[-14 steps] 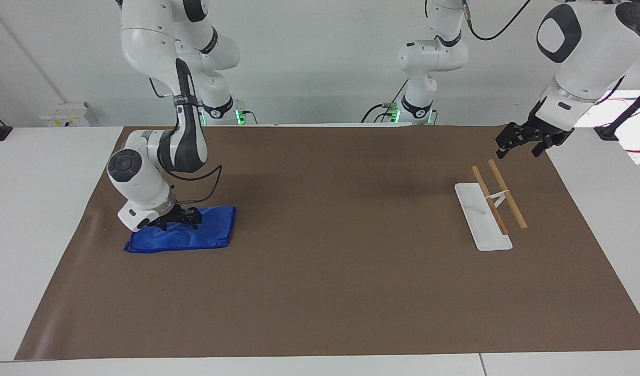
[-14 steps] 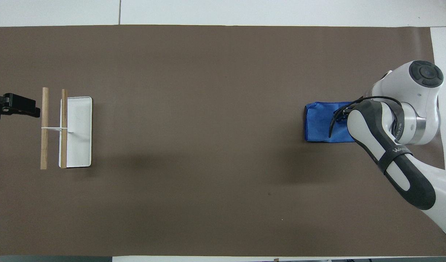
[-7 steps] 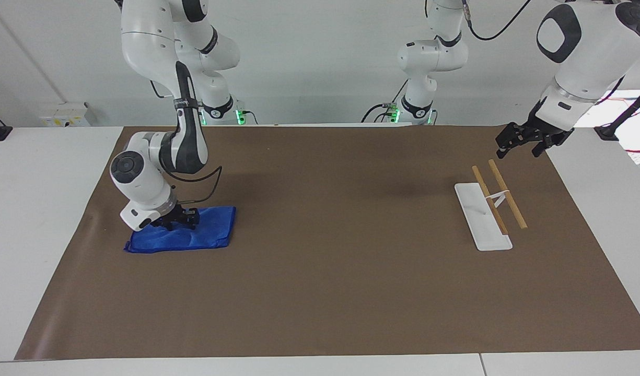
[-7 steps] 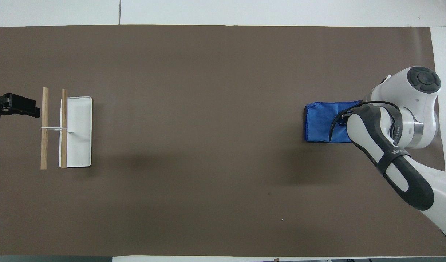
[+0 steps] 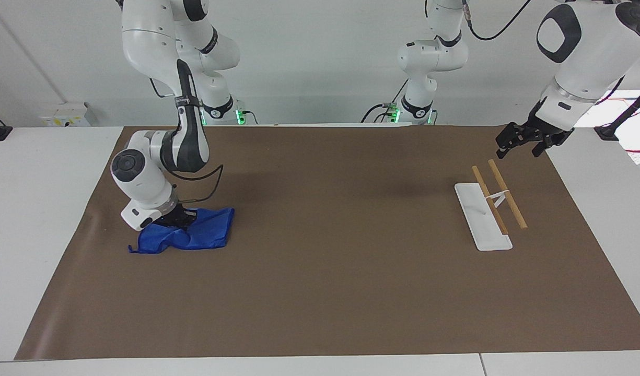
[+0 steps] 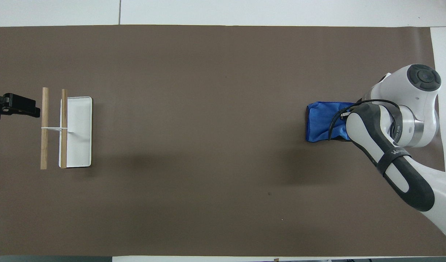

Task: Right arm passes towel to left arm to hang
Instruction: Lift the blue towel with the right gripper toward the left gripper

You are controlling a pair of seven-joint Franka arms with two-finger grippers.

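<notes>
The right gripper [image 5: 179,218], clamped on the blue towel [image 5: 205,234], is still down at the mat, bunching the cloth for handover.

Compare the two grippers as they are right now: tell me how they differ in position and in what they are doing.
The right gripper is down at the towel, on the mat at the right arm's end; the left gripper hangs in the air near the rack, at the left arm's end. The right gripper pinches the towel, which is bunched and still on the mat; the left gripper holds nothing and waits. Both are black two-finger grippers on white arms.
</notes>
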